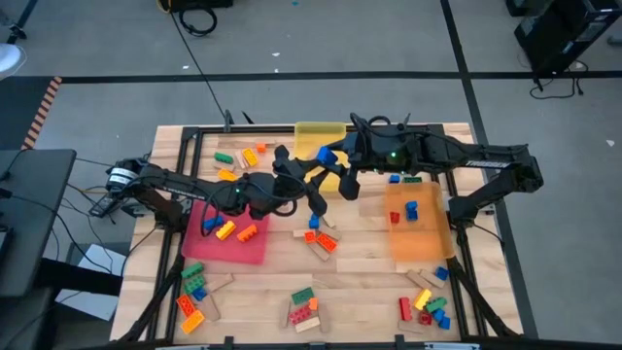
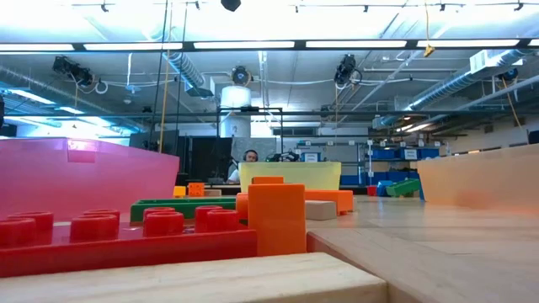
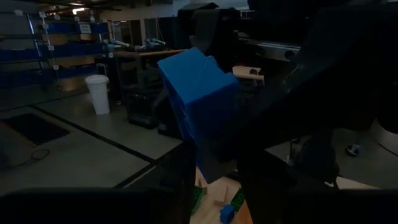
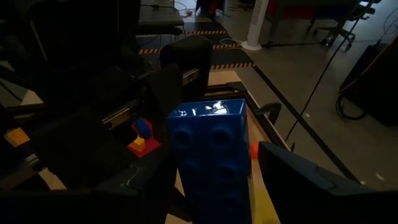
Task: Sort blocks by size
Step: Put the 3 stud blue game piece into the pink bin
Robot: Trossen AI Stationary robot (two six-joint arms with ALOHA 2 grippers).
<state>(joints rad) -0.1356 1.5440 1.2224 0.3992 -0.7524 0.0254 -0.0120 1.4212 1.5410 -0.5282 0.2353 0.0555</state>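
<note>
High view: one blue block hangs above the counter by the yellow tray, between the left gripper and right gripper, likely a hand-over; three trays in all, with the red tray and orange tray. Low view: neither gripper shows, only one red brick, several orange bricks and one green brick lying unsorted. Wrist views: the left jaws look clamped on the block's end, while the right jaws stand apart around it, seemingly to take hold.
</note>
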